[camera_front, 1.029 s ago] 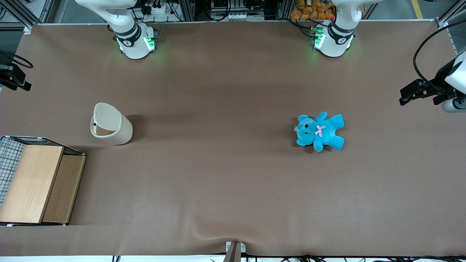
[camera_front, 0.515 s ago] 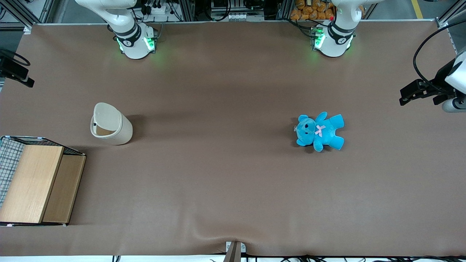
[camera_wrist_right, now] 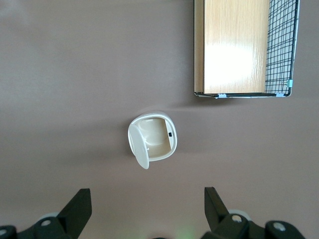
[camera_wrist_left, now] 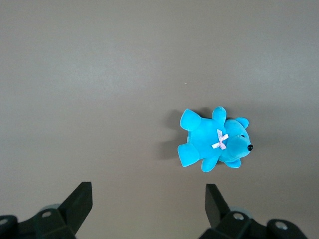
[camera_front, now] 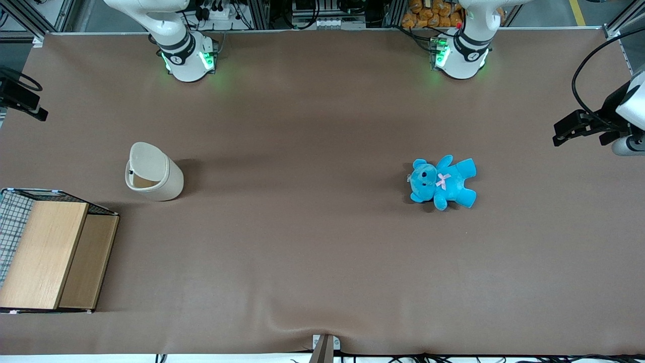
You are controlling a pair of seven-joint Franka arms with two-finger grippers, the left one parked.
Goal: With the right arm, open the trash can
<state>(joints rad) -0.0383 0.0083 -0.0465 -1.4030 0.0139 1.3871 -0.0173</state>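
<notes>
The cream-white trash can (camera_front: 153, 172) stands on the brown table toward the working arm's end. Its flip lid (camera_front: 147, 159) is tipped up and the opening shows. In the right wrist view the trash can (camera_wrist_right: 158, 139) shows from above, with the lid (camera_wrist_right: 138, 147) on edge and the inside bare. My right gripper (camera_wrist_right: 147, 206) is open and empty, high above the table and well apart from the can. In the front view only its black end (camera_front: 22, 101) shows at the table's edge.
A wood-topped wire basket (camera_front: 48, 252) stands near the can, nearer the front camera; it also shows in the right wrist view (camera_wrist_right: 234, 47). A blue teddy (camera_front: 443, 181) lies toward the parked arm's end and shows in the left wrist view (camera_wrist_left: 214, 144).
The gripper opened wider between the first two frames, then stayed still. The trash can and its lid have not moved.
</notes>
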